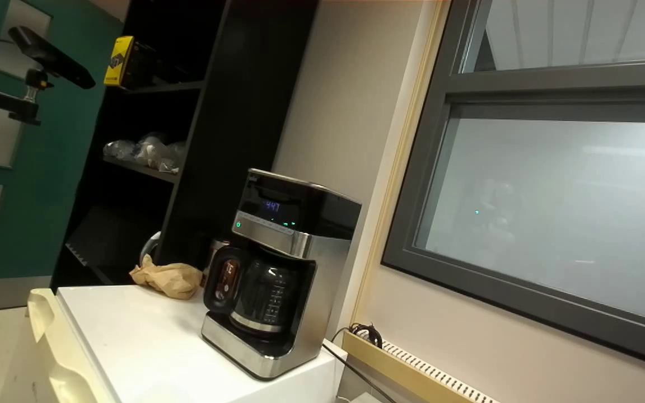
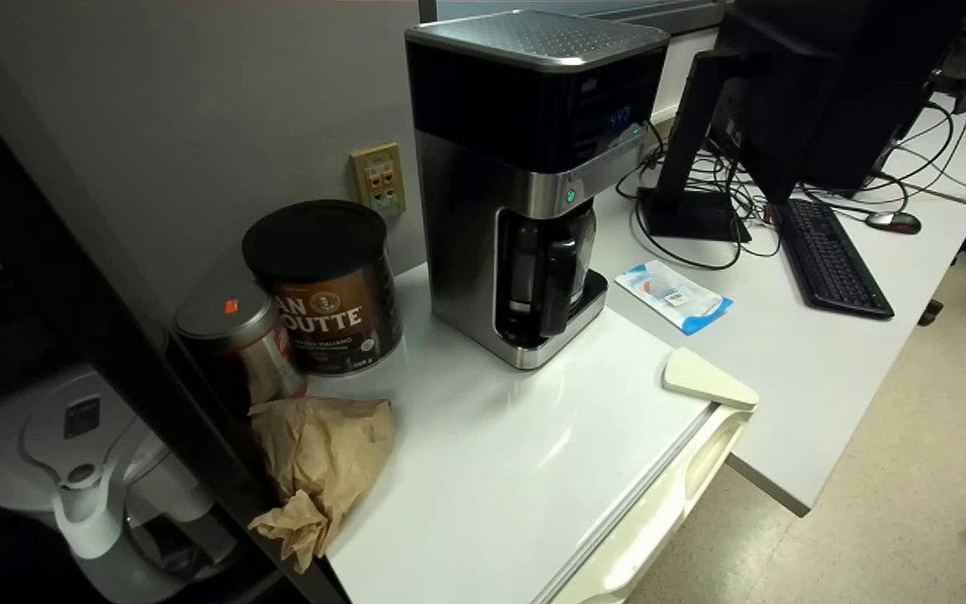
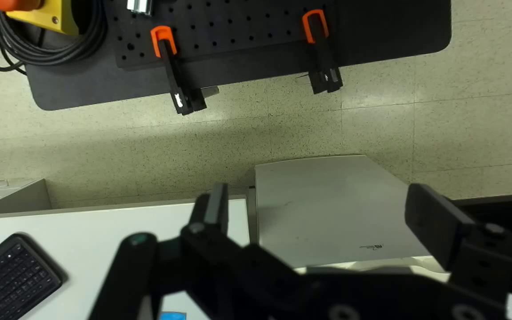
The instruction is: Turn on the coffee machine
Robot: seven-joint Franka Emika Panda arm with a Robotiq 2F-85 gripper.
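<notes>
Nearest the wrist lens stood the gripper (image 3: 316, 209), dark and blurred, its fingers (image 3: 217, 209) spread wide and holding nothing; floor (image 3: 305, 133) and a grey panel (image 3: 340, 213) showed beyond them. The coffee machine (image 2: 504, 184) did not appear in that view. Both exterior views showed it upright, long axis vertical, on a white top (image 2: 483, 503) beside a desk (image 2: 793, 403), its control front facing the side with the cream edge (image 2: 663, 512). Apparently the same cream edge crossed low in the wrist view — the machine was therefore judged to lie beyond that view's lower border, toward the desk, its front turned to the claw's side. Neither exterior view showed the claw, so their separation could not be assessed. A green power light (image 1: 238, 224) glowed at the left end of the front strip (image 1: 263, 232); whether that meant brewing could not be told. The next move was judged to call for travel over the cream edge — then a frontal approach to that small light.
</notes>
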